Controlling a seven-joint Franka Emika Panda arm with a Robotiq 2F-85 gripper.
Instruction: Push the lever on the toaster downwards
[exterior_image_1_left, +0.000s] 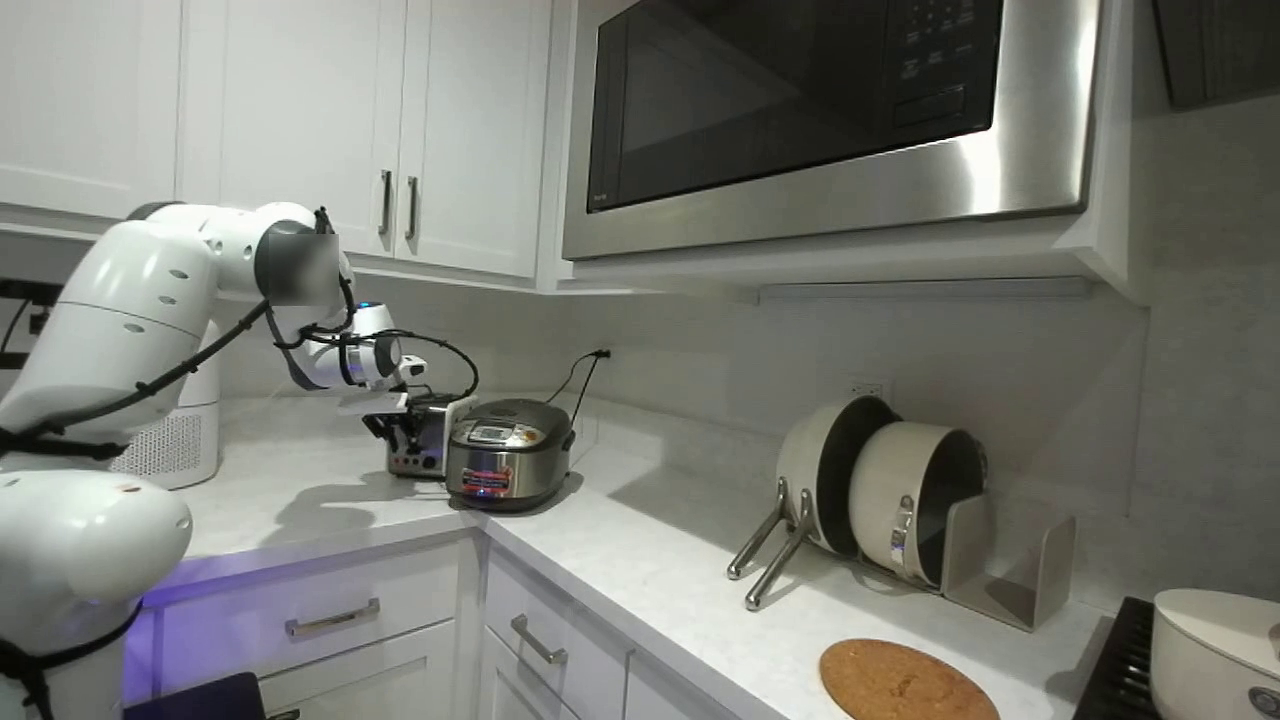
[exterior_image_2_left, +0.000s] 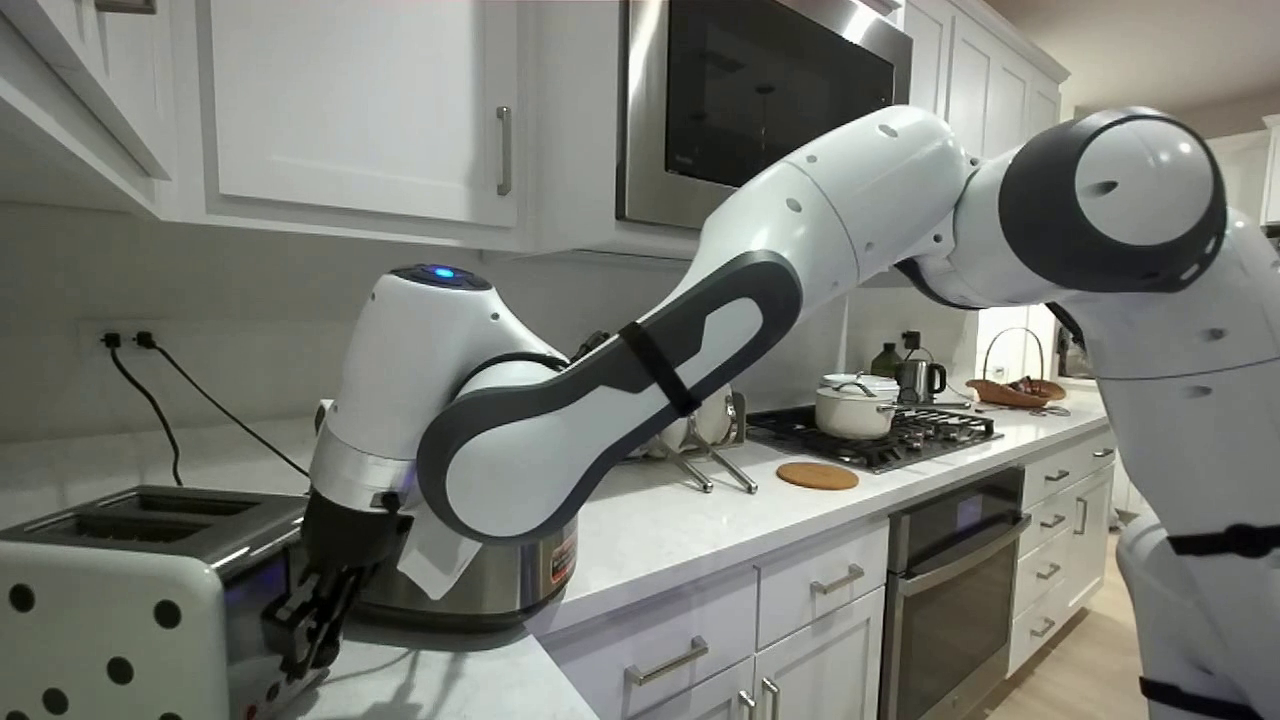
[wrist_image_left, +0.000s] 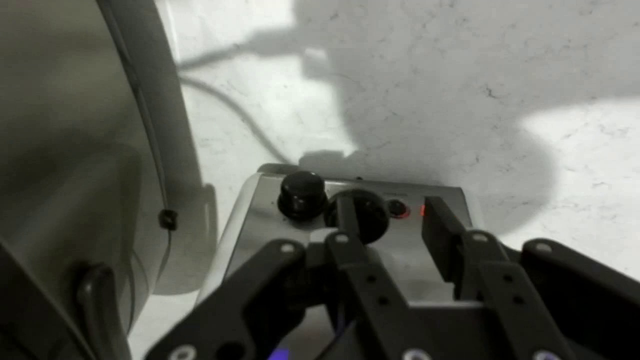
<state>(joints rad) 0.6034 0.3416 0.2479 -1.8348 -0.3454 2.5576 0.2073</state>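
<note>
Two-slot toaster (exterior_image_2_left: 140, 600) stands upright, lower left in an exterior view
Its end is white with black dots; its silvery front carries a black knob (wrist_image_left: 302, 194).

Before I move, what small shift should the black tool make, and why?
I'd probably ease the black two-fingered tool back slightly from the boxy, black-dotted white toaster: in the wrist view, one dark finger overlaps a round black knob, and the lever can't be made out.

Glare streaks the microwave (exterior_image_1_left: 790, 110), square blur masks part of the arm (exterior_image_1_left: 150, 280), and shadow falls across the counter (wrist_image_left: 425, 105).
</note>
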